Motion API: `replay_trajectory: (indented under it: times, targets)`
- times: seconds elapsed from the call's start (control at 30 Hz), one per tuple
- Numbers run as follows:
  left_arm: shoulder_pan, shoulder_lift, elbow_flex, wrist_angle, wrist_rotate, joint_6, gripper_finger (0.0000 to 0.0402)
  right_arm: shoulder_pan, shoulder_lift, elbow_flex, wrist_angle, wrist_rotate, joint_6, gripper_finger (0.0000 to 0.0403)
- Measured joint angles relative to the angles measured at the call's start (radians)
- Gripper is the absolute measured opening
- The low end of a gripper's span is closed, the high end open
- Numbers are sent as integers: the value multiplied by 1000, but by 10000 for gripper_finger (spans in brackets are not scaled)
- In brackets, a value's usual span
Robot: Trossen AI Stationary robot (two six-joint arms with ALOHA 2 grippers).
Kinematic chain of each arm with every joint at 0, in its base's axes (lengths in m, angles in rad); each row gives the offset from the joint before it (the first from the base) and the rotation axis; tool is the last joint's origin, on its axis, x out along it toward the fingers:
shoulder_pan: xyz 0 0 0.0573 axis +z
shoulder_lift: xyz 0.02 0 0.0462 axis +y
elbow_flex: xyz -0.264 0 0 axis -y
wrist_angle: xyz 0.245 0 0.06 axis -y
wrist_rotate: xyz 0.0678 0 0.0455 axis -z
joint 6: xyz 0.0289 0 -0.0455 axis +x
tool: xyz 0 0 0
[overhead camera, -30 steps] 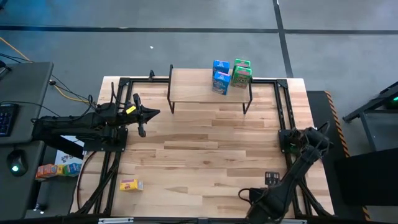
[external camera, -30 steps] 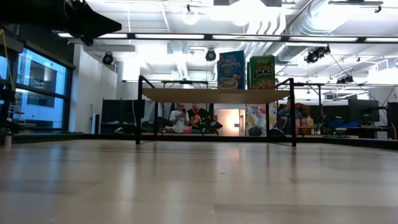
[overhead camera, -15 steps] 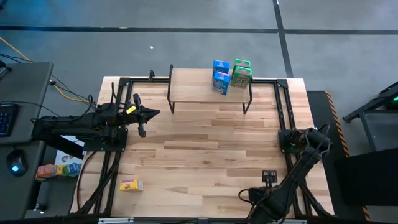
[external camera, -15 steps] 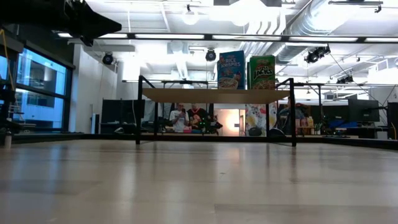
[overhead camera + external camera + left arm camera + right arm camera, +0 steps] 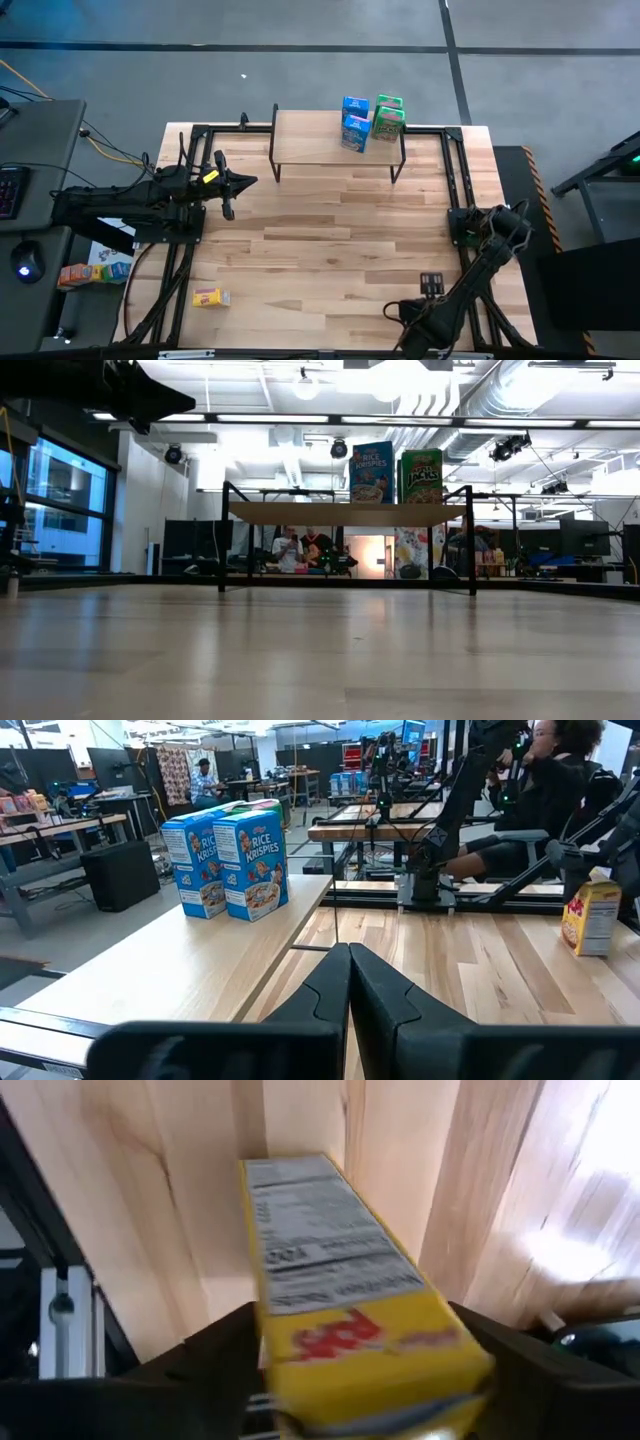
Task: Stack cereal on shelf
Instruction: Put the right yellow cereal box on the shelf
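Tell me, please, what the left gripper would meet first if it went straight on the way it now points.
The shut left gripper points just past the shelf's front edge. The first thing in line looks to be the right arm's base across the table, though it could graze the shelf.

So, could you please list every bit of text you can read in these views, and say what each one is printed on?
"RICE KRISPIES": on the blue cereal boxes standing on the shelf.
"JACKS": on the green cereal box beside them; the word above it is too small to read.
Red lettering and the fine-print panel on the yellow cereal box between the right gripper jaws: too blurred to read.
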Motion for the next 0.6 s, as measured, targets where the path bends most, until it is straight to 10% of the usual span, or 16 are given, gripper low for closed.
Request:
replay_trajectory:
  times: [0.4, 0.6]
  targets:
    - [0, 0, 0, 21, 0, 0, 0, -33, -36, 2, 58, 39, -28, 122]
    - [0, 0, 0, 87, 0, -3, 0, -164, -99, 3, 193, 220, -77, 89]
